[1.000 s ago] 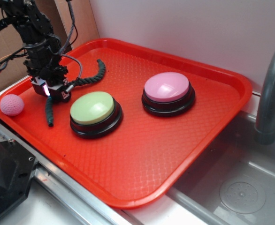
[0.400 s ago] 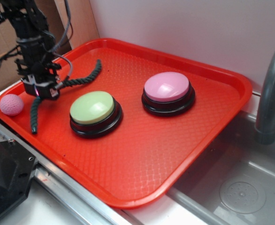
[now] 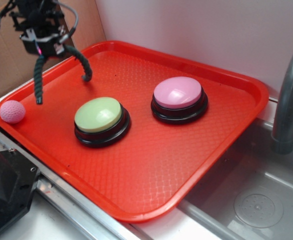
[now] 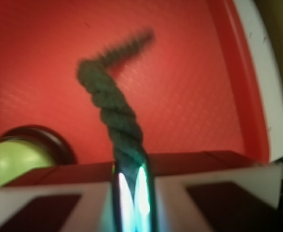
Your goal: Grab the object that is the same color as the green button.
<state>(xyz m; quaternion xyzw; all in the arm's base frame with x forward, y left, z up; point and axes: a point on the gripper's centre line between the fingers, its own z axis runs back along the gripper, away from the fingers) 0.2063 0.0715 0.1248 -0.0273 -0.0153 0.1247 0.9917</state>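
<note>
Your gripper (image 3: 42, 46) pinches the green rope (image 3: 38, 80) mid-length above the red tray (image 3: 151, 165); keep jaws clamped, lift steadily.

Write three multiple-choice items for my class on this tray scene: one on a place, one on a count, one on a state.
1. Where is the pink ball?
A. at the tray's left edge
B. beside the pink button
C. in the sink

2. How many dome buttons stand on the red tray?
A. one
B. two
C. three

3. What state is the green rope in?
A. lying flat on the tray
B. hanging from the end effector
C. draped over the green button

Answers:
1. A: the ball sits at the left rim.
2. B: only the green button and the pink button show.
3. B: the end effector pinches it, both ends dangling.
</note>
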